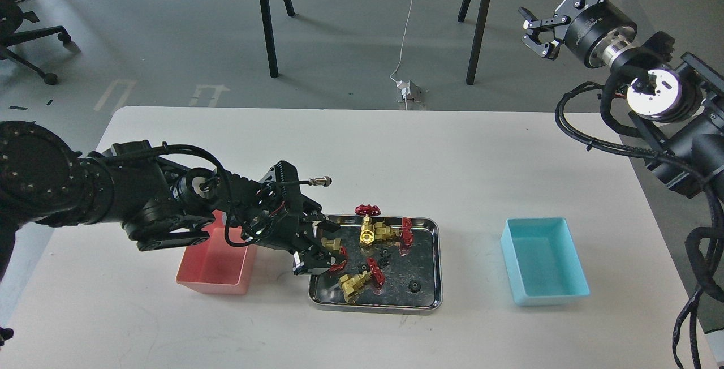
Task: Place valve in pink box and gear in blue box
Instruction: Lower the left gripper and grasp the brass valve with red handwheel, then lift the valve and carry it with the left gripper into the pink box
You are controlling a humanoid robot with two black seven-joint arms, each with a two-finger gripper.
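Fingers of our left gripper clamp a valve over the steel tray, beside the pink box. Our right gripper hangs open, raised, far from the blue box.

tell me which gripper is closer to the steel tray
Left. The left gripper is over the steel tray at its left edge, around a valve; the right gripper is raised far off, beyond the table.

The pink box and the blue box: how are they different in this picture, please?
Colour: the pink box is salmon pink, the blue box is light cyan.
Place: the pink box stands left of the steel tray, the blue box right of it.
View: the left arm hides part of the pink box; the blue box is fully visible and looks empty.
Both are rectangular open bins on the white table.
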